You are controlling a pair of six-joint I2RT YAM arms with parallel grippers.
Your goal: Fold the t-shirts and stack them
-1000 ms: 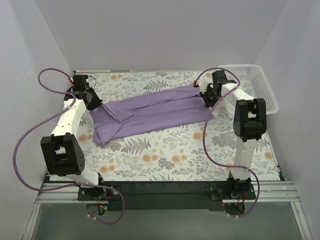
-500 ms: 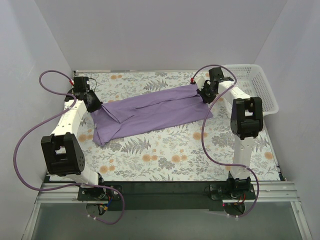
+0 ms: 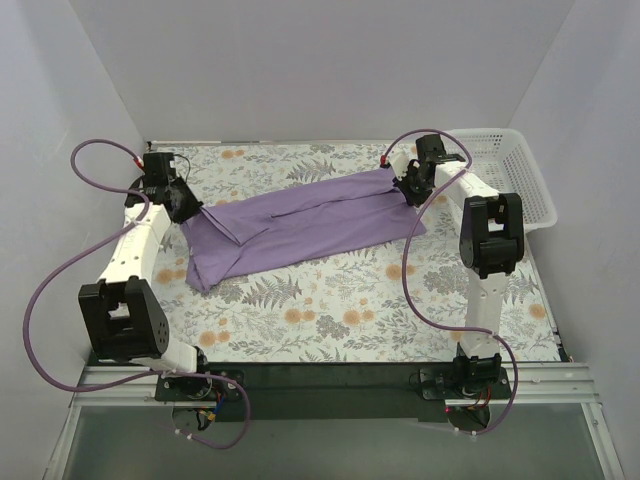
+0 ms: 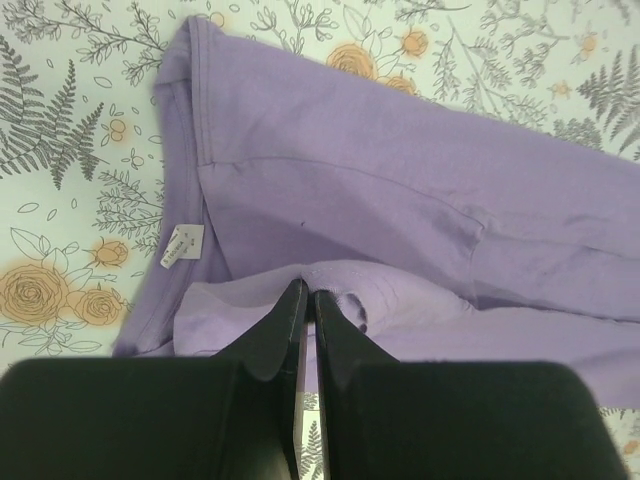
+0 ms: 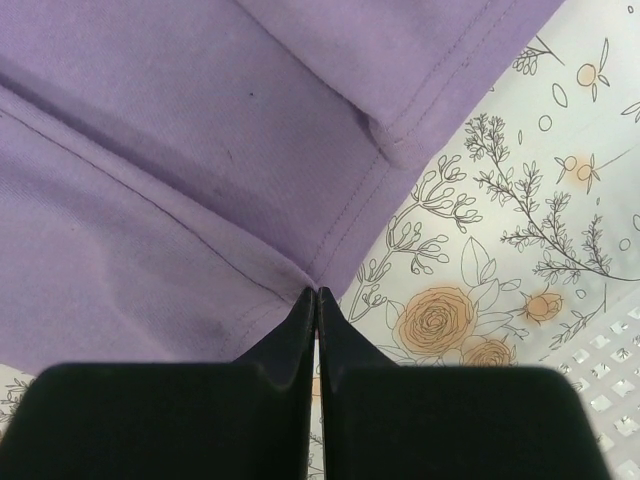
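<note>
One lavender-purple t-shirt (image 3: 300, 225) lies stretched as a long band across the floral table, from back right to front left. My left gripper (image 3: 188, 208) is shut on its left end; in the left wrist view the black jaws (image 4: 305, 290) pinch a fold of the cloth (image 4: 400, 180), with a white label (image 4: 182, 245) beside them. My right gripper (image 3: 410, 190) is shut on the right end; in the right wrist view the jaws (image 5: 316, 292) pinch the hemmed edge of the t-shirt (image 5: 180, 130). Both ends look slightly lifted.
A white plastic mesh basket (image 3: 505, 170) stands at the back right, close behind the right arm; its corner shows in the right wrist view (image 5: 610, 370). Grey walls enclose the table. Purple cables loop from both arms.
The left arm's base link has turned. The right wrist has edged a little toward the back left. The t-shirt stays stretched between them.
</note>
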